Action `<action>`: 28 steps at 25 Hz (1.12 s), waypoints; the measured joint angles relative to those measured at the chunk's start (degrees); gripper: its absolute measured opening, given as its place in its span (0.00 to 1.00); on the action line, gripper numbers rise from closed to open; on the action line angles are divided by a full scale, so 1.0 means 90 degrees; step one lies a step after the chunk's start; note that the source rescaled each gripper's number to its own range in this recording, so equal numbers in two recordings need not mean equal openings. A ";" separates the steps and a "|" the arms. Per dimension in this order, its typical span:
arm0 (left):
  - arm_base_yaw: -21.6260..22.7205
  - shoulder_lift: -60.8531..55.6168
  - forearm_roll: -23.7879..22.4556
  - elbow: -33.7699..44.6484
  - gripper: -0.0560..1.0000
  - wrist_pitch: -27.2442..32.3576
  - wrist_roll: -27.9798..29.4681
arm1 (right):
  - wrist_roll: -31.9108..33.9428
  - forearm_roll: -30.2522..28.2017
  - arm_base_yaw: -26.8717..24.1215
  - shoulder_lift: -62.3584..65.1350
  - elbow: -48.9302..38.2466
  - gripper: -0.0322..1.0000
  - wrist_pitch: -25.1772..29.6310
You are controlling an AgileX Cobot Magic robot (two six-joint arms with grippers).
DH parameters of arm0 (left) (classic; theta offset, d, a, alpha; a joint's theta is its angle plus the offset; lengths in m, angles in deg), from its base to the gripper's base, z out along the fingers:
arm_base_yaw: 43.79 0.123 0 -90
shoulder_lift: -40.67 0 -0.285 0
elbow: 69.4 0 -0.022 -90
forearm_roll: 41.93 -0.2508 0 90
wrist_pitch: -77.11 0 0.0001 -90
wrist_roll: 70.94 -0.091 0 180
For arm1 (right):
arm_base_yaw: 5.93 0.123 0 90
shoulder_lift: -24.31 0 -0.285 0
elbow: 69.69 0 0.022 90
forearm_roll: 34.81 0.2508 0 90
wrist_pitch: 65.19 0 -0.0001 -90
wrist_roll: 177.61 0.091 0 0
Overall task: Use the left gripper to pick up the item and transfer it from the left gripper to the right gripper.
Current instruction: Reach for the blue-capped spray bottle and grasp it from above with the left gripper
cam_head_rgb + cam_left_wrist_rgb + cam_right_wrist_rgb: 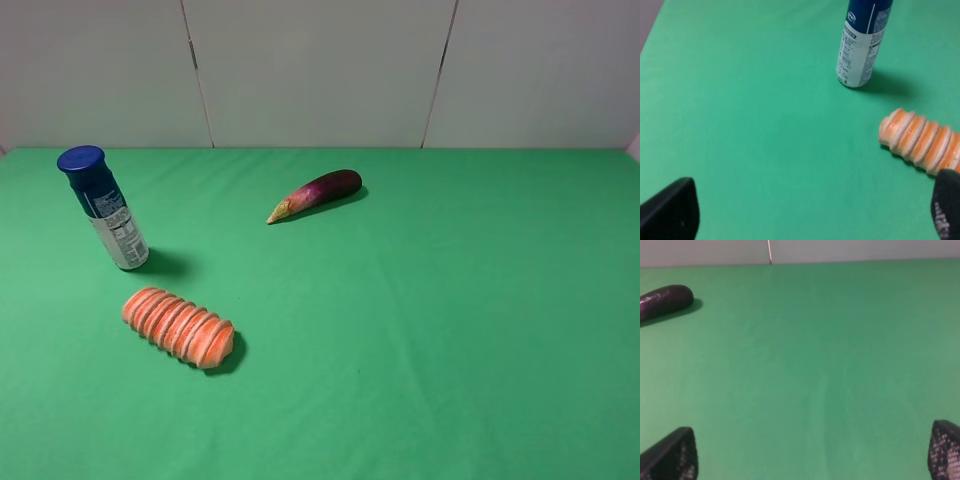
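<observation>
Short of the item (860, 45), left gripper (809, 210) hovers wide-jawed, apparently high.

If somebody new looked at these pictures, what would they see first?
The spray can with its dark blue cap stands upright at the back left of the green table, the only tall thing there. In front of it, lying apart from it, is an orange ribbed loaf-shaped thing. A purple eggplant lies on its side near the middle, toward the back.
</observation>
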 joint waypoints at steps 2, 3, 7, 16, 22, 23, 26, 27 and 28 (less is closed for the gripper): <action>0.0000 0.0000 0.0000 -0.0025 0.95 0.0051 0.0034 | 0.0000 0.0000 0.0000 0.0000 0.0000 1.00 0.0000; 0.0000 0.0000 0.0000 -0.0078 0.97 0.0119 0.0034 | 0.0000 0.0000 0.0000 0.0000 0.0000 1.00 0.0000; 0.0000 0.0406 0.0000 -0.0451 0.99 0.0294 -0.0023 | 0.0000 0.0000 0.0000 0.0000 0.0000 1.00 0.0000; 0.0000 0.2472 0.0173 -0.1666 0.99 0.0294 -0.0144 | 0.0000 0.0000 0.0000 0.0000 0.0000 1.00 0.0000; 0.0000 0.3933 0.0403 -0.2650 1.00 0.0350 -0.0162 | 0.0000 0.0000 0.0000 0.0000 0.0000 1.00 0.0000; 0.0000 0.4191 0.0412 -0.2822 1.00 0.0393 -0.0162 | 0.0000 0.0000 0.0000 0.0000 0.0000 1.00 0.0000; -0.0024 0.4944 0.0425 -0.3299 1.00 0.0496 -0.0162 | 0.0000 0.0000 0.0000 0.0000 0.0000 1.00 0.0000; -0.0071 0.5215 0.0425 -0.3466 1.00 0.0510 -0.0162 | 0.0000 0.0000 0.0000 0.0000 0.0000 1.00 0.0000; -0.0153 0.5486 0.0425 -0.3634 1.00 0.0519 -0.0162 | 0.0000 0.0000 0.0000 0.0000 0.0000 1.00 0.0000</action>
